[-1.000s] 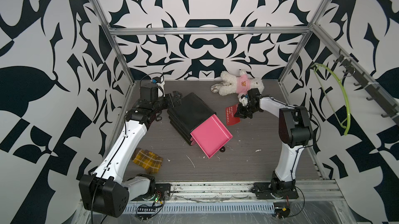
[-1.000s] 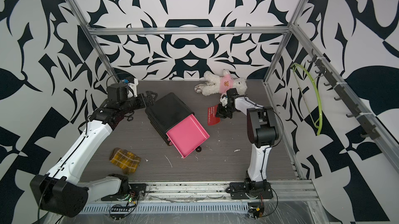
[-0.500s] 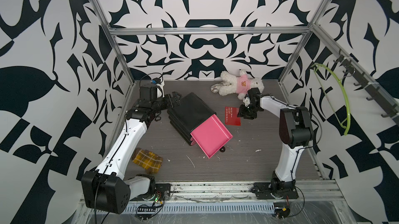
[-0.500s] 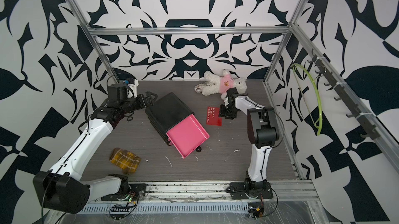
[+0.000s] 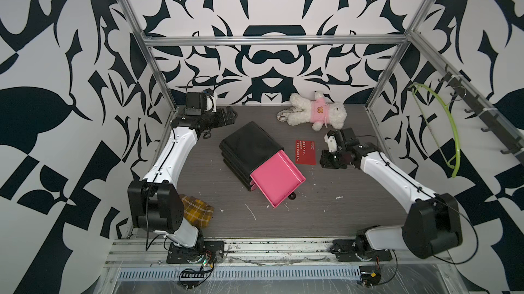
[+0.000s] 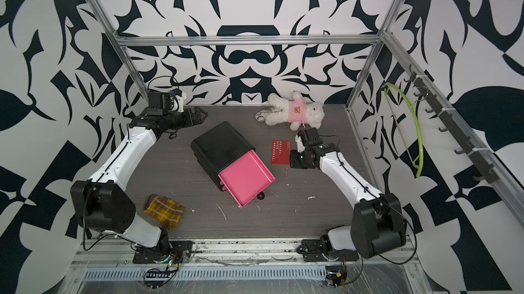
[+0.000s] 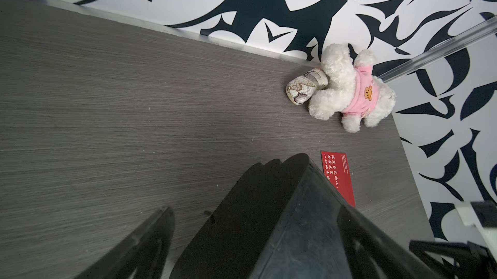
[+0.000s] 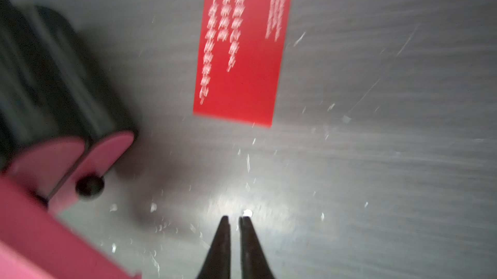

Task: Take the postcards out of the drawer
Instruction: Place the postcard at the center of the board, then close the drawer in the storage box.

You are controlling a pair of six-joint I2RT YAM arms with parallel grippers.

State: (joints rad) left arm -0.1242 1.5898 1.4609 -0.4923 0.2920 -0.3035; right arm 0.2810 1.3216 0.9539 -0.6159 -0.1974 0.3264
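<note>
A red postcard (image 5: 306,152) lies flat on the tabletop (image 5: 354,210), outside the pink drawer (image 5: 276,180), long axis running front to back. The right jaws (pressed together, empty) sit just beside its long edge, far nearer than the left jaws, spread wide behind the black cabinet (image 5: 249,145).

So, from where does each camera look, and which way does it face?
Top views: high at the front, looking down on the table; left arm and right arm show.
Left wrist: looks past the open left gripper over the cabinet toward the toy.
Right wrist: looks down past the shut right gripper at the table.
Shared: all show the red card.
</note>
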